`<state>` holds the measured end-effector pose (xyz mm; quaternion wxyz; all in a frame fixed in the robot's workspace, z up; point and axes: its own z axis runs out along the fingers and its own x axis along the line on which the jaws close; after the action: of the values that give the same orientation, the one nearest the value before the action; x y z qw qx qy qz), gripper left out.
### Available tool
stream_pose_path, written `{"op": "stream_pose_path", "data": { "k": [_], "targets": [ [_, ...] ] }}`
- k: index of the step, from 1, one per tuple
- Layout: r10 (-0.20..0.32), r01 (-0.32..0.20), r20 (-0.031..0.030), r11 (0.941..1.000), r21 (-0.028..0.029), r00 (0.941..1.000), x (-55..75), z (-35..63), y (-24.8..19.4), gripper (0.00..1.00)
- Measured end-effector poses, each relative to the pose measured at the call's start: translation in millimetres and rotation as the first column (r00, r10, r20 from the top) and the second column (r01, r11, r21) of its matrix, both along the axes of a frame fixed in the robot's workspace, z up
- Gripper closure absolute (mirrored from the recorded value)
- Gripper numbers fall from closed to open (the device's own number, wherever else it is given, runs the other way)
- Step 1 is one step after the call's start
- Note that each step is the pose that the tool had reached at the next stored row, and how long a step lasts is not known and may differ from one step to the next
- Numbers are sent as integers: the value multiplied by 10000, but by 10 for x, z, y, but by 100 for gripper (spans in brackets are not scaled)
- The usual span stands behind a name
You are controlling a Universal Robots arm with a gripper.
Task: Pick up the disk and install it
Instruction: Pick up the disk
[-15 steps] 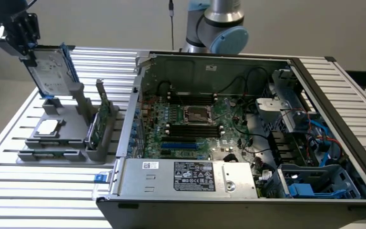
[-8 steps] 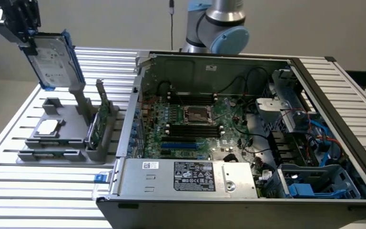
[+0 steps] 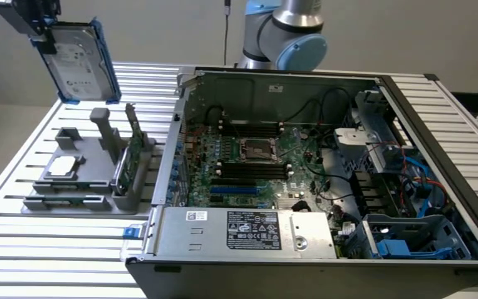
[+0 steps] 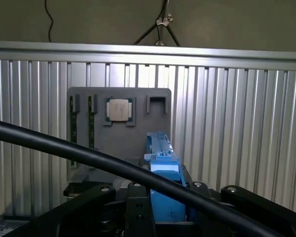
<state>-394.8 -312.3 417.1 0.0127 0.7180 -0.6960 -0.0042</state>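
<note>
In the exterior view, the tool is clamped on the disk. It holds the disk upright in the air above the grey holder on the desk, to the exterior view's left of the open computer case. In the wrist view, the disk's blue edge sits gripped between the tool's jaws, and the holder with its square chip lies beyond.
</note>
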Motion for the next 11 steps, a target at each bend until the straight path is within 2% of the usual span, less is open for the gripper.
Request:
{"op": "stream_pose_path", "data": {
  "k": [3, 11],
  "targets": [
    [0, 0, -3, 10000, 0, 10000, 119, 135, -15, 67],
    [0, 0, -24, 10000, 5, 10000, 483, 498, -105, 67]
  ]
}}
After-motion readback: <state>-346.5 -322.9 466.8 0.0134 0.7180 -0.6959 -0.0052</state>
